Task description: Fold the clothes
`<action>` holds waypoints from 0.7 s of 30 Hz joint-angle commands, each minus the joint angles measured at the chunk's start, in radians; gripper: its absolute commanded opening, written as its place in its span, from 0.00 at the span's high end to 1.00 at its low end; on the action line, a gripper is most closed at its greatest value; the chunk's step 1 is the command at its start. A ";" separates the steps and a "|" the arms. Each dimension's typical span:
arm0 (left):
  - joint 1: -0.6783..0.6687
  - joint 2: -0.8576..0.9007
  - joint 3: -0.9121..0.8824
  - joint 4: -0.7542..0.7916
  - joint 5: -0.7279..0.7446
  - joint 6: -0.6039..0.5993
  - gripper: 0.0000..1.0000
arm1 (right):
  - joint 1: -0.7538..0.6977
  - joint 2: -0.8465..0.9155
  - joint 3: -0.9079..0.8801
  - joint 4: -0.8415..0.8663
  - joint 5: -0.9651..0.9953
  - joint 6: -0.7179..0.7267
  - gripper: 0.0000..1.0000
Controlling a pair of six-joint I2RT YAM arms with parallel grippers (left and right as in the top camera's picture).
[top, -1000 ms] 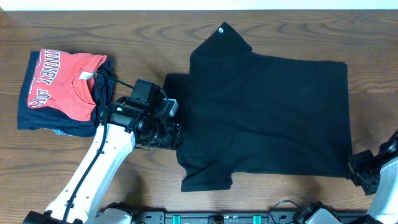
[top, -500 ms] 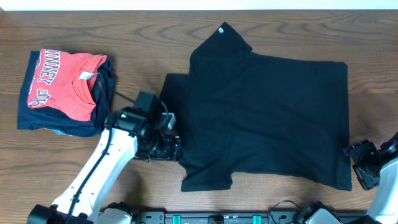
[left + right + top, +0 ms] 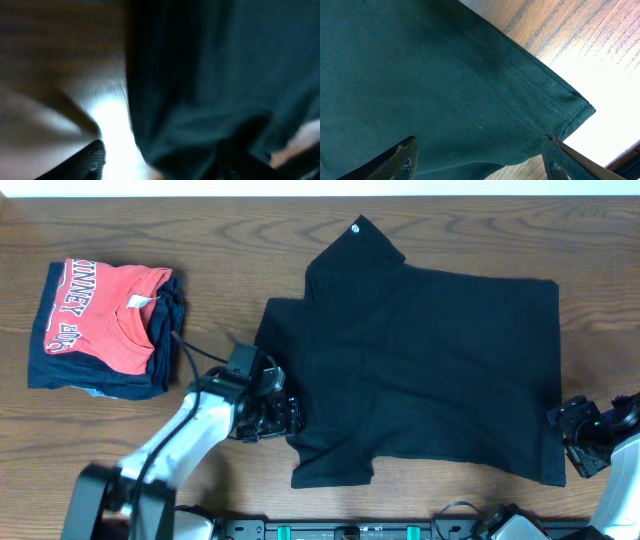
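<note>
The clothes (image 3: 430, 360), a black T-shirt, lie spread flat across the middle of the wooden table, with a small white logo mark on the far sleeve (image 3: 358, 228). My left gripper (image 3: 283, 418) sits at the shirt's left edge beside the near sleeve. The left wrist view is blurred: dark fabric (image 3: 225, 75) fills the right side, and the gripper (image 3: 165, 167) stands open with the shirt's edge between its spread fingers. My right gripper (image 3: 566, 440) is at the shirt's near right corner. It is open (image 3: 480, 165), and the hem corner (image 3: 570, 107) lies loose outside its fingers (image 3: 405, 160).
A stack of folded garments stands at the far left, a red T-shirt with white lettering (image 3: 100, 315) on top of navy ones (image 3: 60, 370). Bare wood (image 3: 90, 440) shows in front of the stack. A black rail (image 3: 350, 530) runs along the table's near edge.
The right gripper has opened and let go of the shirt's near right corner, which now lies flat. The left gripper has slid toward the near edge along the shirt's left side.
</note>
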 commanded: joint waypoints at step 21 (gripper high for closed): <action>-0.002 -0.116 -0.008 -0.370 -0.104 -0.095 0.67 | -0.005 -0.007 0.007 0.018 -0.018 -0.024 0.23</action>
